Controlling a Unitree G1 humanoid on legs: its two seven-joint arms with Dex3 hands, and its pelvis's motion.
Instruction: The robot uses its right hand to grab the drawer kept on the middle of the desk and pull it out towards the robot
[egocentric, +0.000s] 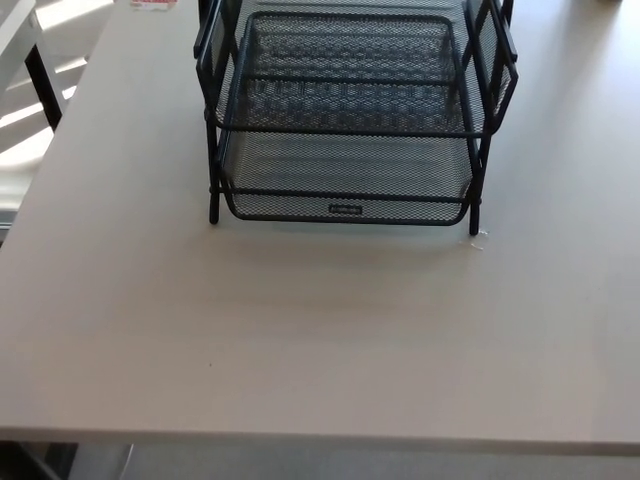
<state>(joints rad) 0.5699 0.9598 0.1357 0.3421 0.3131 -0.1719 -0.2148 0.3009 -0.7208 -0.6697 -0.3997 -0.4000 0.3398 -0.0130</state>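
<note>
From my head camera I look down on a wide, pale grey desk (320, 330) that fills nearly the whole picture, its near edge running across the bottom. Neither of my hands shows anywhere in this view, nor any forearm, so I cannot tell whether their fingers are apart or together, and I cannot place the drawer against the right hand beyond saying that the hand is out of the picture.

On the far half of the desk, about midway across it, stands a black wire-mesh rack (213, 150) with upright black posts at its corners. Its top runs off the upper edge of the picture. The rack holds stacked mesh trays. The lower drawer (345, 195) sits low in the frame, its front rim facing me and lying roughly level with the front posts, not drawn forward of them by any clear amount. A small dark label (345, 209) is fixed at the middle of that front rim. Above it the upper tray (350, 70) sits in the rack, its front bar crossing over the lower drawer.

Just beside the rack's front right foot a small whitish scrap (478, 238) lies on the desk. At the far left corner a red and white item (153, 4) is cut off by the top edge.
</note>
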